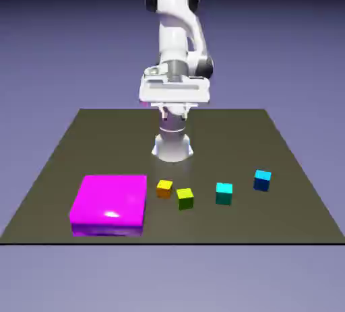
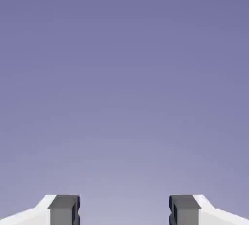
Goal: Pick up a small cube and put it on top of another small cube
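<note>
The small orange cube (image 1: 164, 188) with a yellower top sits on the dark table just right of the magenta slab (image 1: 110, 204). A yellow-green cube (image 1: 185, 198) stands close to its right. My gripper (image 1: 174, 111) hangs high near the robot's base, far behind the cubes and well above the table. In the hand view the gripper (image 2: 124, 212) is open, its grey fingertips (image 2: 63, 210) wide apart with only plain backdrop between them. No cube shows in the hand view.
A teal cube (image 1: 224, 193) and a blue cube with a cyan top (image 1: 262, 180) stand further toward the exterior view's right. The table's front edge (image 1: 168, 242) runs just before the slab.
</note>
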`<act>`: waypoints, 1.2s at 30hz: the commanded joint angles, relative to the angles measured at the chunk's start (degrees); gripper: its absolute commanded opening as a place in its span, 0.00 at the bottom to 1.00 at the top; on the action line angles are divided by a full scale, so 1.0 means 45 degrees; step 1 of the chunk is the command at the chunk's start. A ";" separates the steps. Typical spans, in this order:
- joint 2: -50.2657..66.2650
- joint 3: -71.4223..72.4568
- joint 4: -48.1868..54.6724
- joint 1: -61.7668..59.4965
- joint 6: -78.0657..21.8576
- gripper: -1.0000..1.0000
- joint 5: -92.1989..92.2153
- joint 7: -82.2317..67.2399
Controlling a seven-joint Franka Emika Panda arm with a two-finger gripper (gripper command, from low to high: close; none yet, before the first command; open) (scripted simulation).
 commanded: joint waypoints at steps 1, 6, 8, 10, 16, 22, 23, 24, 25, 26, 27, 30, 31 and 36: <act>0.0066 0.0392 -0.0029 -0.0336 -0.0081 0.50 -0.0014 0.0554; 0.0396 0.2352 -0.0176 -0.2014 -0.0483 0.50 -0.0084 0.3323; 0.0528 0.3136 -0.0235 -0.2686 -0.0644 0.50 -0.0112 0.4431; 0.0660 0.3920 -0.0294 -0.3357 -0.0805 0.50 -0.0140 0.5538; 0.1055 0.6272 -0.0470 -0.5371 -0.1288 0.50 -0.0223 0.8860; 0.1451 0.8624 -0.0647 -0.7385 -0.1772 0.50 -0.0307 1.2183; 0.1517 0.9015 -0.0676 -0.7720 -0.1852 0.50 -0.0321 1.2736; 0.1583 0.9407 -0.0705 -0.8056 -0.1933 0.50 -0.0335 1.3290; 0.1649 0.9799 -0.0735 -0.8392 -0.2013 0.50 -0.0349 1.3844; 0.1715 1.0191 -0.0764 -0.8727 -0.2094 0.50 -0.0363 1.4398; 0.1781 1.0583 -0.0794 -0.9063 -0.2174 0.50 -0.0377 1.4951; 0.1979 1.1759 -0.0882 -1.0070 -0.2416 0.50 -0.0419 1.6613; 0.2045 1.2151 -0.0911 -1.0406 -0.2496 0.50 -0.0433 1.7166; 0.2375 1.4111 -0.1058 -1.2084 -0.2899 0.50 -0.0503 1.9935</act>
